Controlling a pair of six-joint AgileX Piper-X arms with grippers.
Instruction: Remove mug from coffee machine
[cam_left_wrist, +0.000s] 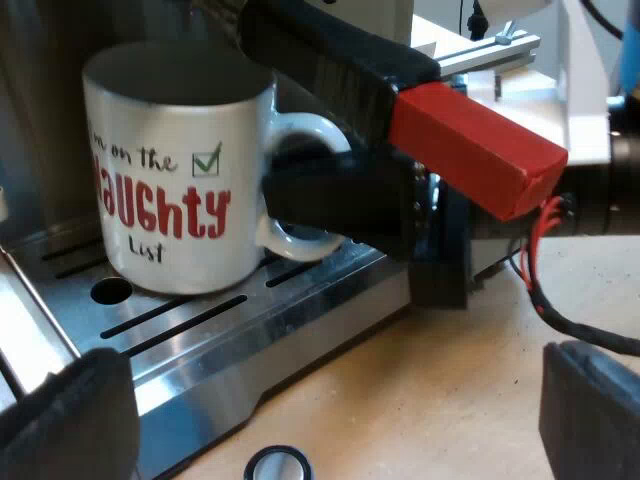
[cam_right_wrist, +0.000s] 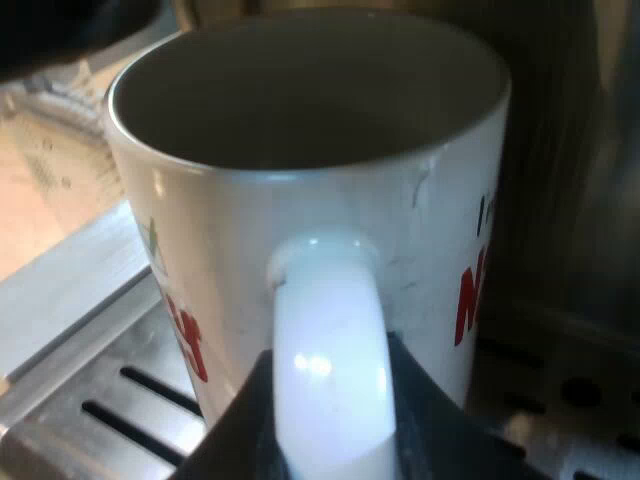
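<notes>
A white mug (cam_left_wrist: 180, 170) with red and black lettering stands upright on the espresso machine's slotted metal drip tray (cam_left_wrist: 230, 330). My right gripper (cam_left_wrist: 340, 200) is at the mug's handle (cam_left_wrist: 300, 130), one black finger (cam_left_wrist: 345, 195) lying across the loop. In the right wrist view the mug (cam_right_wrist: 300, 190) is very near and looks empty; my right gripper (cam_right_wrist: 330, 440) has a black finger pressed on each side of the white handle (cam_right_wrist: 330, 340). Just above the mug's handle juts the holder's dark handle with its red end (cam_left_wrist: 475, 145). My left gripper (cam_left_wrist: 325, 425) stands open, short of the tray's edge.
The wooden tabletop (cam_left_wrist: 420, 400) lies before the drip tray. A small round black-rimmed object (cam_left_wrist: 278, 465) sits on it near my left gripper. The machine's dark steel front (cam_right_wrist: 560, 150) rises right behind the mug.
</notes>
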